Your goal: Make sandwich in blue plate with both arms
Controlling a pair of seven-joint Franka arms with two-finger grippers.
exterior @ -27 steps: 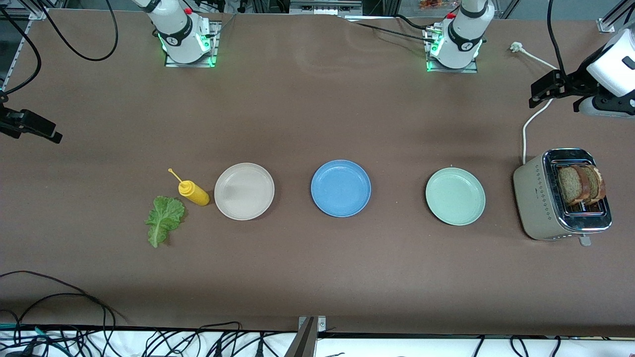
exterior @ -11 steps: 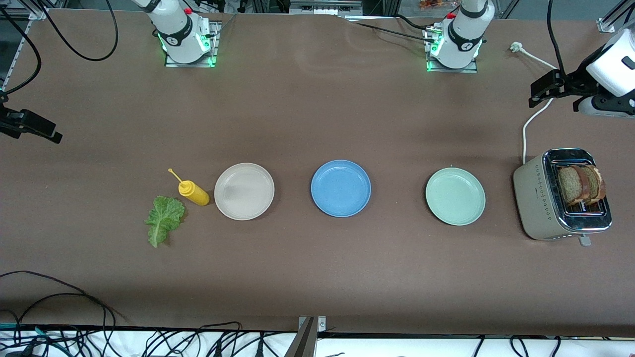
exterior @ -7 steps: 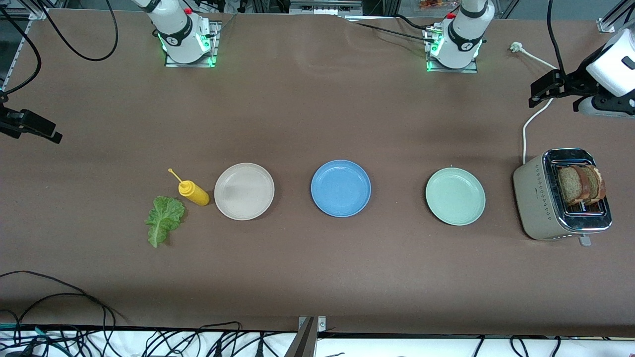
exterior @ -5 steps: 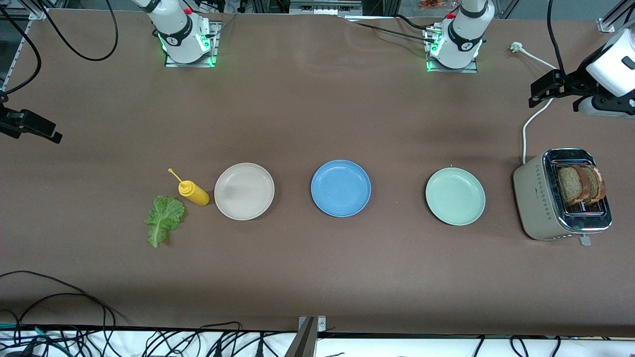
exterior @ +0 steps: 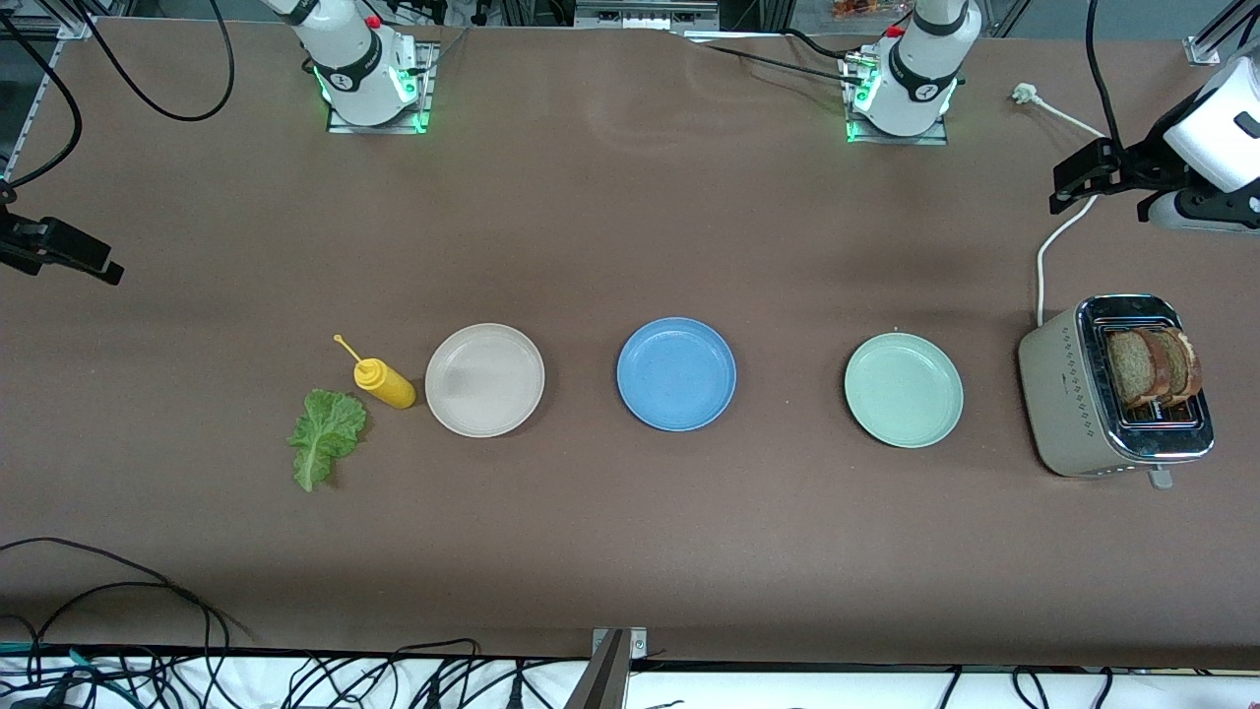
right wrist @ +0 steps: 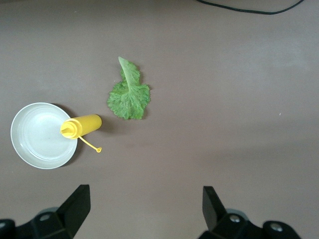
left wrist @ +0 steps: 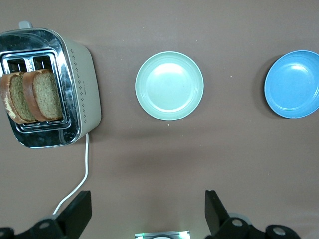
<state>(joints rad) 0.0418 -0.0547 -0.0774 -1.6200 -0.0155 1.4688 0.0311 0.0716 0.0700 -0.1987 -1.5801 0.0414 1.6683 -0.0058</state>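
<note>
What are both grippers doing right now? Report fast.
Left gripper: open, holding nothing, high over the table.
Right gripper: open, holding nothing, high over the table.

Two glossy white robot arms [exterior: 354, 59] with black joint bands, green-lit bases, red buttons, trailing black cables.

Open table surrounds the blue plate [exterior: 676, 373] between 2 neighboring plates.

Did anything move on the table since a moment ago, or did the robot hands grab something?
Nothing has visibly changed. The two bread slices still stand in the toaster, the lettuce leaf still lies on the table, and the blue plate is still bare. The left hand and the right hand stay open, holding nothing.
</note>
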